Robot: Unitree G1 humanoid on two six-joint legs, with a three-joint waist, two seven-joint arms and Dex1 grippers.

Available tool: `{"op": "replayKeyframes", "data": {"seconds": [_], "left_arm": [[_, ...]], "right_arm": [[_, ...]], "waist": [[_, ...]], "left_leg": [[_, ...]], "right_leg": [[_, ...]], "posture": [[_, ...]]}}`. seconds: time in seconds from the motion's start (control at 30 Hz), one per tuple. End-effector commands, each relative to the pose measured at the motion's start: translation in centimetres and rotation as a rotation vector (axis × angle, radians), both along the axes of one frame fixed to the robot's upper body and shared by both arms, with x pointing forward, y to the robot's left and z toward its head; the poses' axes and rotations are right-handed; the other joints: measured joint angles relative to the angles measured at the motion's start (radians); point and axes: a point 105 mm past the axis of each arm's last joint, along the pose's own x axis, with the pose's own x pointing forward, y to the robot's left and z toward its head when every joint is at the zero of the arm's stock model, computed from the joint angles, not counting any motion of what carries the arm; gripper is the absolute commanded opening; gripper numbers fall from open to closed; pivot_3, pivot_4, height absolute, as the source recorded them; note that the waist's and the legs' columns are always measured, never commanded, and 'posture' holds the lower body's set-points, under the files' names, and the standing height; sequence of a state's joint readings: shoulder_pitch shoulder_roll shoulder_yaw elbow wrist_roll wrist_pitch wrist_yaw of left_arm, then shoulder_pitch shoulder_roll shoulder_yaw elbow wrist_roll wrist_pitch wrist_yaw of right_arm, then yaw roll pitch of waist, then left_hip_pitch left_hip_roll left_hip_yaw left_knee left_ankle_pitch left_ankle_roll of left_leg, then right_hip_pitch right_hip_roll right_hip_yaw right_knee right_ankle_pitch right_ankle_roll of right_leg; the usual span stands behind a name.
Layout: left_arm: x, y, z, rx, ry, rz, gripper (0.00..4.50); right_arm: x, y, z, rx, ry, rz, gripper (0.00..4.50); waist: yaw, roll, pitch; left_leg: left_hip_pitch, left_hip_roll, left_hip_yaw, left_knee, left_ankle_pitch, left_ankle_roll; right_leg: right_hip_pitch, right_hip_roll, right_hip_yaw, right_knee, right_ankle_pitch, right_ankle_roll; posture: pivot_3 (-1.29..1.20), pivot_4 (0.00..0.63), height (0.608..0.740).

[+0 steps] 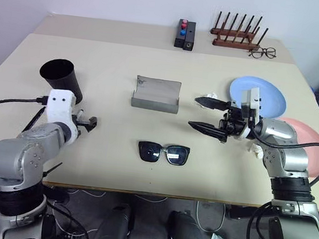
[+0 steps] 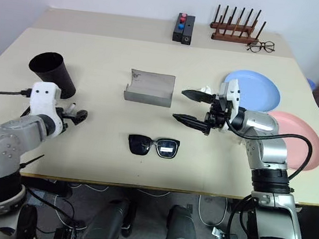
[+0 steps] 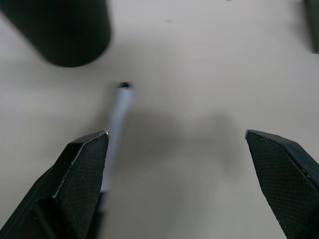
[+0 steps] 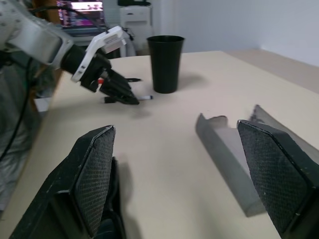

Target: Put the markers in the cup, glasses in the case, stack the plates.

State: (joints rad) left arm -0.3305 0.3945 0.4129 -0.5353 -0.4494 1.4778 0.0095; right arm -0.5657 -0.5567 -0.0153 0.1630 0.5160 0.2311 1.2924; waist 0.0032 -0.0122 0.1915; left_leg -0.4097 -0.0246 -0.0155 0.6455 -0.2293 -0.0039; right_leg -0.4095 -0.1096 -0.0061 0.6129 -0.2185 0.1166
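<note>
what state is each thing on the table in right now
cup: upright, looks empty
case: open, empty
sunglasses: folded, on table, outside case
marker: lying on table by cup
blue plate: flat, unstacked
pink plate: flat, beside blue plate
left gripper: open, empty
right gripper: open, empty
</note>
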Motion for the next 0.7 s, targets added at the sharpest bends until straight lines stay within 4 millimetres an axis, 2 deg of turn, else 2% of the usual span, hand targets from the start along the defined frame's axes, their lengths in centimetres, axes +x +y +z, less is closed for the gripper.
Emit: {"op": "replayKeyframes", "data": {"seconds": [0.03,0.33,0.7], "left_arm": [[-0.2,0.4,1.9,0.015,-0.044,-0.013,4.50],[-0.9,1.6,1.5,0.019,0.025,0.009,4.50],[-0.4,2.4,-0.5,0.032,0.147,0.033,4.50]], "right_arm": [[-0.7,0.2,1.3,0.001,-0.049,0.056,3.97],[-1.0,0.9,0.9,0.024,-0.043,0.110,3.97],[-1.1,1.8,1.7,0.048,-0.048,0.113,3.97]], "waist": [[0.003,0.000,0.000],[0.001,-0.001,0.001],[0.002,-0.001,0.001]], "left_leg": [[0.000,0.000,0.000,0.000,0.000,0.000],[0.000,0.000,-0.002,0.000,0.000,0.000],[0.000,0.000,-0.002,0.000,0.000,-0.001]], "right_leg": [[0.000,0.000,0.000,0.000,0.000,0.000],[0.000,0.000,0.000,0.000,0.000,0.000],[0.000,0.000,0.000,0.000,0.000,0.000]], "posture": [[0.00,0.150,0.740],[0.00,0.150,0.740],[0.00,0.150,0.740]]}}
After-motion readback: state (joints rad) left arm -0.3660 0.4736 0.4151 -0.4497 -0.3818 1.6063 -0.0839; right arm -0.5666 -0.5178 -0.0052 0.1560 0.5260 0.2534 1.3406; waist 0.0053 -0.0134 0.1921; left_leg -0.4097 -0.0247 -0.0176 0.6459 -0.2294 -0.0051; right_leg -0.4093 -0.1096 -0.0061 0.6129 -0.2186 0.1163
